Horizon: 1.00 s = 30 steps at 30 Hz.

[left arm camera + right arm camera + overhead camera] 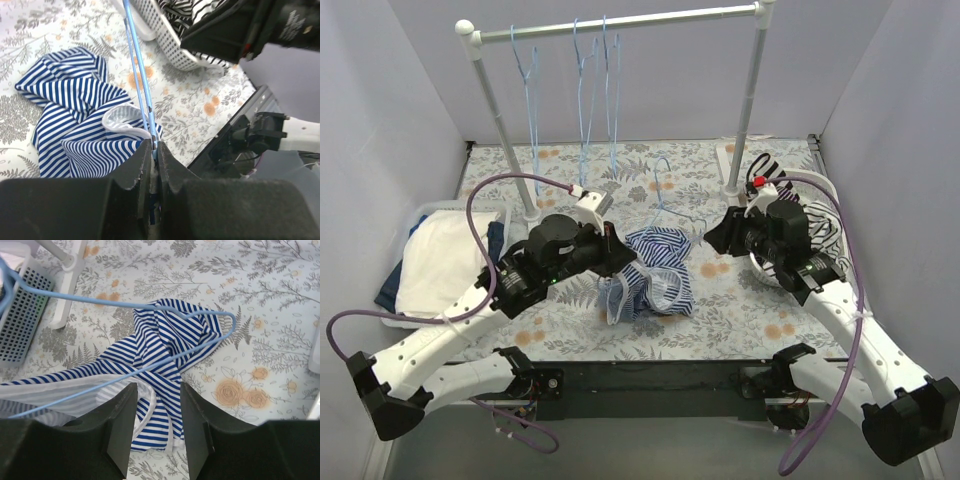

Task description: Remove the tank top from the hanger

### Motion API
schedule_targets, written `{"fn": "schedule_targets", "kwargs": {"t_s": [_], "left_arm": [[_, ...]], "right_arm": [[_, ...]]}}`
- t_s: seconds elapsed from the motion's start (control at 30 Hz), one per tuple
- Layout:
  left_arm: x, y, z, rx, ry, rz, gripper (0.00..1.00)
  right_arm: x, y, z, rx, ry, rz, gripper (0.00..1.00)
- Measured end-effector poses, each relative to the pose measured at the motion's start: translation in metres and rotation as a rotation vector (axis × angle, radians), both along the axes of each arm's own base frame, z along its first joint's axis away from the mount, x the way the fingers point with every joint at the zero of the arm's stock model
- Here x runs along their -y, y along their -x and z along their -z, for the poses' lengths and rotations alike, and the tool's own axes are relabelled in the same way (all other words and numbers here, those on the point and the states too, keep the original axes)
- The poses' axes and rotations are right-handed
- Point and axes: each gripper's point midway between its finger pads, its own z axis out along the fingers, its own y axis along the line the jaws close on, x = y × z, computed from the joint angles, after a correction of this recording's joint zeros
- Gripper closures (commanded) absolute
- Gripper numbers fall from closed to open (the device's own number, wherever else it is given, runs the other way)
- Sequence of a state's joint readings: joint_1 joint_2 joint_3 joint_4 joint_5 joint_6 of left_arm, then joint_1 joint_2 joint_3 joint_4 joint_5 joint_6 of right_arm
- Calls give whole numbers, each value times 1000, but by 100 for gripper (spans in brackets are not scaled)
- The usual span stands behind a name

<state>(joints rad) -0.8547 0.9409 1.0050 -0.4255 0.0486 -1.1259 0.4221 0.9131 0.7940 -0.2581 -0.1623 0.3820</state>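
Blue-and-white striped tank top (pixel 160 340) lay crumpled, limp and light, just below my half-open, empty right gripper (pixel 156 415); I judged its bunched fabric the place to pinch. My left gripper (pixel 154 150) was clamped on the thin blue wire hanger (pixel 141 75) tangled in it.

The left arm (pixel 440 345) and right arm (pixel 865 335), bolted at the near edge of the desk (pixel 720 320), wear white shells over black joints, each trailed by a looping purple cable (pixel 470 212), and the left pincer (pixel 155 145) and right pincer (pixel 157 390) have matte black, blocky fingers.
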Motion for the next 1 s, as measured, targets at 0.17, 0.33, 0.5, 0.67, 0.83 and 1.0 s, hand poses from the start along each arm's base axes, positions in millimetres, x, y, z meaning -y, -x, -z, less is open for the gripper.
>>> {"fn": "schedule_targets", "kwargs": {"t_s": [0.17,0.33,0.5,0.67,0.83,1.0], "left_arm": [[8,-6,27,-44,-64,8,100],[20,-3,45,-72,-112,48,100],[26,3,48,-78,-114,80,100],[29,6,45,-77,-102,100,100],[34,9,40,-72,-77,134,100],[36,9,37,-62,-63,144,100]], "right_arm": [[-20,-12,-16,15,-38,-36,55],[-57,-17,-37,71,-54,-129,55],[-71,-26,-48,125,-56,-160,54],[-74,-33,-44,131,-46,-162,53],[-77,-40,-35,131,-25,-163,68],[-80,-42,-41,164,-32,-171,99]]}}
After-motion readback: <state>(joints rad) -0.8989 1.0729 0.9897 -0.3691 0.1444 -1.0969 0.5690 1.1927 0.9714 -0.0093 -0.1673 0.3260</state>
